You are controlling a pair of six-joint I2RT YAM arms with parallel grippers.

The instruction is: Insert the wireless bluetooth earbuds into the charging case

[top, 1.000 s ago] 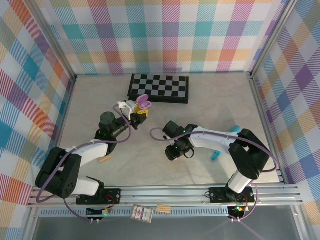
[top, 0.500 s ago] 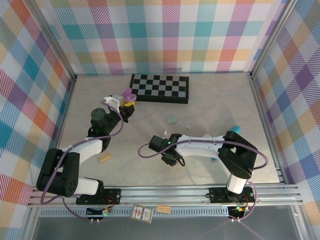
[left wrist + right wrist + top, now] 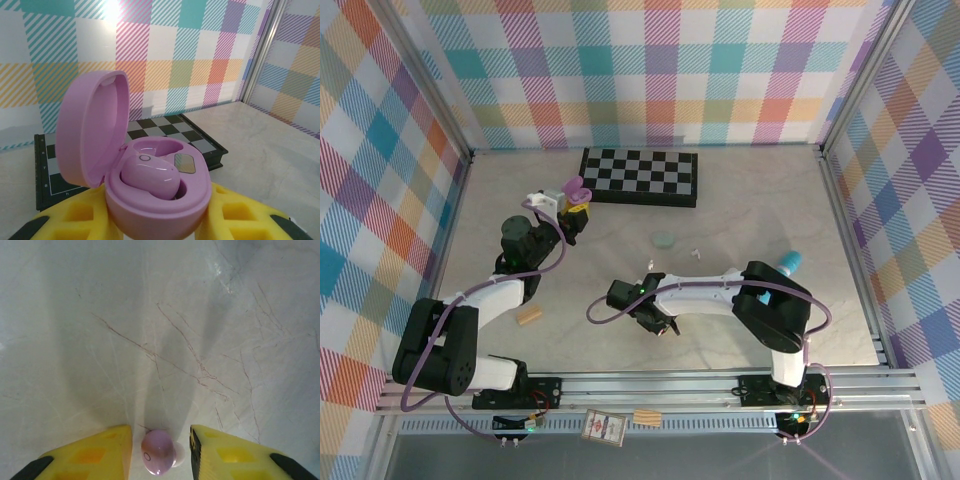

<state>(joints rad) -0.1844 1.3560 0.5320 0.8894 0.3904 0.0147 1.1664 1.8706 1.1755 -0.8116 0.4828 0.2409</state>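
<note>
Earbud, pink, lies on the table well on the near side of the chessboard, roughly in line w/ its right half. R gripper is down over it, one yellow finger on each side. A thin gap shows on both sides, so the jaws are apart: straddling, not gripping yet. A small pale tip sticks out of the bud toward the right finger.

Farther out, L gripper is clenched on the case, held up off the table just by the chessboard's near-left corner, lid swung open. Seated bud fills one socket; the socket beside it looks free.

Step, as I read it: pick-up of bud no. 2 for that free socket. Next move calls for:
- a pinch that doesn't squirt the glossy bud out sideways
- a lift, then a carry toward the chessboard's left end, where the case is
- turning the bud to match the socket. Looks a tight fit, so the L side prob. needs to hold the case level.

Views:
- R wrist cam gives the finger-to-bud gaps; in top cam the arm's body sits over that spot.
- L wrist cam gives the case's inside and which socket is free; from top cam the case is a small pink blob w/ lid up.
- Top cam gives what neither wrist cam does: the grippers are well apart. It also shows white bits on the near side of the chessboard's right end, too small to identify.
</note>
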